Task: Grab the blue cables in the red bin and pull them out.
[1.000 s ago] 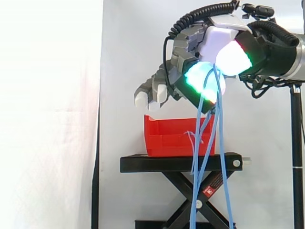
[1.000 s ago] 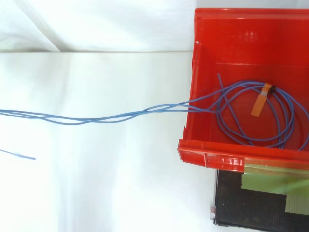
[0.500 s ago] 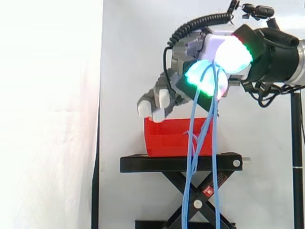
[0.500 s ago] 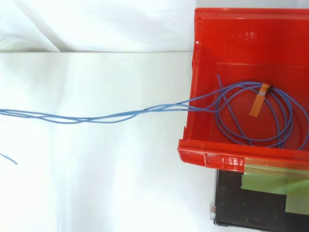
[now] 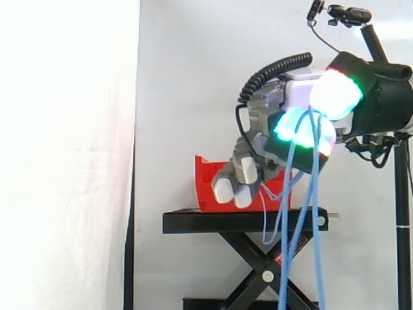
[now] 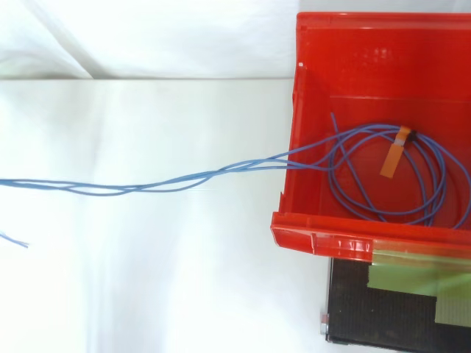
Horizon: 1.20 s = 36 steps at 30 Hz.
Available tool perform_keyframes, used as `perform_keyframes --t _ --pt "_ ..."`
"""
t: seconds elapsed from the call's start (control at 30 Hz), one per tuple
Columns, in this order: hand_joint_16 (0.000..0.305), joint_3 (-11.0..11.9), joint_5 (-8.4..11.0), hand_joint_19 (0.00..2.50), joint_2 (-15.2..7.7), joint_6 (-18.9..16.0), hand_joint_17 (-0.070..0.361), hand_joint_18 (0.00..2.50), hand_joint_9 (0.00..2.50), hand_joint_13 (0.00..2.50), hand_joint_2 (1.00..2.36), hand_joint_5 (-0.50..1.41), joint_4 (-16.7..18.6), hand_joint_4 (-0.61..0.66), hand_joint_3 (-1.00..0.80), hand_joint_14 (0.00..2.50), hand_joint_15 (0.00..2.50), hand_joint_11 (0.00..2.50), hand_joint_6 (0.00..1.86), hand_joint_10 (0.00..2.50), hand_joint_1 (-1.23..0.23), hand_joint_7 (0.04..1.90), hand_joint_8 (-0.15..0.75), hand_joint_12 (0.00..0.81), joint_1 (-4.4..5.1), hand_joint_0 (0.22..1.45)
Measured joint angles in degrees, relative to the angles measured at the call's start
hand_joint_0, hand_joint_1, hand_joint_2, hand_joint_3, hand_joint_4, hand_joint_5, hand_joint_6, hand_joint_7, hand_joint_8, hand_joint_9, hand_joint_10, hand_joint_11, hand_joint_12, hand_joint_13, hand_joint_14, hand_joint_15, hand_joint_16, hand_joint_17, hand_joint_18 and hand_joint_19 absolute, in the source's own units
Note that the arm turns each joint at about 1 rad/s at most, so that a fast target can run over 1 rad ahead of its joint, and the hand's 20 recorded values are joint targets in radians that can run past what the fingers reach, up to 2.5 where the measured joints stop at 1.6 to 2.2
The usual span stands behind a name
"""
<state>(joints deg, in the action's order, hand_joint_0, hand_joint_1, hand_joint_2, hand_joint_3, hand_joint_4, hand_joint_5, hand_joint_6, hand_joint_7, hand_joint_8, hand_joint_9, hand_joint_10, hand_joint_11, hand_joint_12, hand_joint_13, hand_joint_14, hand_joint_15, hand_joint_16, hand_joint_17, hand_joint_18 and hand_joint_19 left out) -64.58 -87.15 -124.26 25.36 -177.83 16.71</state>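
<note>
The hand (image 5: 274, 106) is dropping lower and drawing right, its curled fingers (image 5: 235, 184) now hanging in front of the red bin (image 5: 206, 187). The blue cables (image 6: 243, 165) it grips are swinging right with it.

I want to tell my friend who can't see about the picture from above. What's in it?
Blue cables lie coiled in a red bin at the right, with a strip of orange tape on the coil. Several strands run out over the bin's left wall and across the white surface to the left edge. A black stand shows under the bin.
</note>
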Motion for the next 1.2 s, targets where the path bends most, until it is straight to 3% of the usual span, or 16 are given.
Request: perform_keyframes --t 0.23,0.47,0.9,1.2 --pt "0.035 0.0 -0.01 0.54 0.0 -6.0 0.078 0.40 0.83 0.54 1.00 0.80 -4.5 0.16 -1.00 0.01 0.38 0.56 0.69 0.02 -0.81 0.68 0.241 0.280 0.28 0.93" --pt "0.035 0.0 0.13 0.54 0.0 -11.1 0.078 0.40 0.86 0.70 1.00 0.80 -5.5 0.16 -1.00 0.02 0.52 0.60 0.68 0.02 -0.81 0.69 0.243 0.286 0.51 0.93" --pt "0.033 0.0 0.14 0.66 0.0 -12.2 0.073 0.53 0.85 1.02 1.00 0.80 -6.6 0.16 -1.00 0.03 1.01 0.62 0.67 0.02 -0.81 0.70 0.244 0.317 0.76 0.93" --pt "0.033 0.0 0.14 0.68 0.0 -12.2 0.074 0.53 0.83 1.11 1.00 0.79 -6.7 0.15 -1.00 0.02 1.20 0.83 0.67 0.02 -0.81 0.70 0.248 0.317 0.78 0.94"
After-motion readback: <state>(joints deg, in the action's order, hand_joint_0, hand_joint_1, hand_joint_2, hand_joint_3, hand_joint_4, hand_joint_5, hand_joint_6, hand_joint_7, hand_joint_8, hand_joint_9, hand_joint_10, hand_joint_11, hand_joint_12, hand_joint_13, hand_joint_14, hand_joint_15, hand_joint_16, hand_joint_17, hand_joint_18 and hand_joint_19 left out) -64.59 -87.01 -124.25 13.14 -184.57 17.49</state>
